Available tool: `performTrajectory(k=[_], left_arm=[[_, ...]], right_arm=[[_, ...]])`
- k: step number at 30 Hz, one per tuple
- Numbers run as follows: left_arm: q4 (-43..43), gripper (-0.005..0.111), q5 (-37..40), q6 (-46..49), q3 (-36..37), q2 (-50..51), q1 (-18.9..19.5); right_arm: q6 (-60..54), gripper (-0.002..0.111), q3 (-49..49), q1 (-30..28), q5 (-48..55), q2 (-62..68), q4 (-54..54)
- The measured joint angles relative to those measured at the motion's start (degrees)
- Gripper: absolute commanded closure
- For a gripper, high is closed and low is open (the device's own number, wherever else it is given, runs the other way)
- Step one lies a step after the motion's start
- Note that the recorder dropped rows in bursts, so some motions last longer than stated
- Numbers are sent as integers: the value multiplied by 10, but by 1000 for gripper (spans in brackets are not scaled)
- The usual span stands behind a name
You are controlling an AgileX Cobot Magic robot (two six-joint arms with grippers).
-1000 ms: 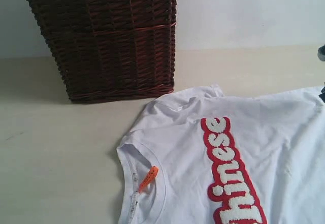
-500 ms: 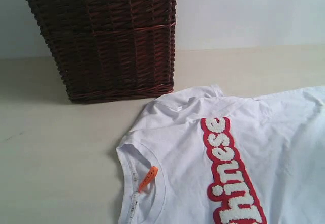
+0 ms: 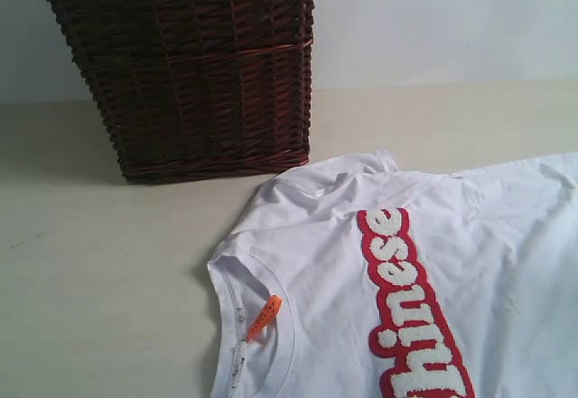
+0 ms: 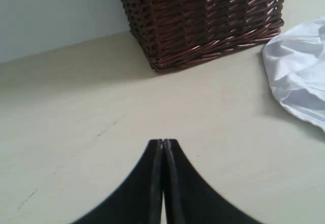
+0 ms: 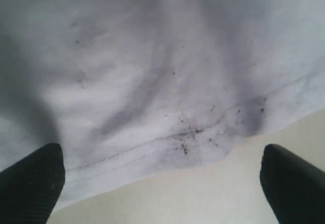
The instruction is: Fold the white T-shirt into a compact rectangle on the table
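— While my right gripper (image 5: pixel 161 178) hangs spread wide, where's the white T-shirt (image 5: pixel 152 66)?
— I see it on the table (image 5: pixel 167 198), hem running between those fingertips (image 5: pixel 30 181). My left gripper (image 4: pixel 163 144) is pressed closed, holding nothing, well apart from it.

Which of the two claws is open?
The right claw: its fingers stand wide apart over the hem of the white T-shirt. The left claw is shut, above the table.

t-shirt (image 3: pixel 506 263) lies on table (image 3: pixel 90 290); basket (image 3: pixel 181 64) behind it, left
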Motion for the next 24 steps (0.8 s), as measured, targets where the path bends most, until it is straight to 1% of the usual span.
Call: performTrajectory(k=[6,12,16,21,24], left_arm=[[0,107,0,0,0,0,0],[0,107,0,0,0,0,0],[0,107,0,0,0,0,0],[0,107,0,0,0,0,0],[0,107,0,0,0,0,0]], right_arm=[[0,4,-15,3,-14,20,-12],[12,4,-31,4,-18,24,29],[27,4,-33,5,-8,25,33],[1,4,-33,5,46,8,26],[0,4,-40,12,81,-13,1]])
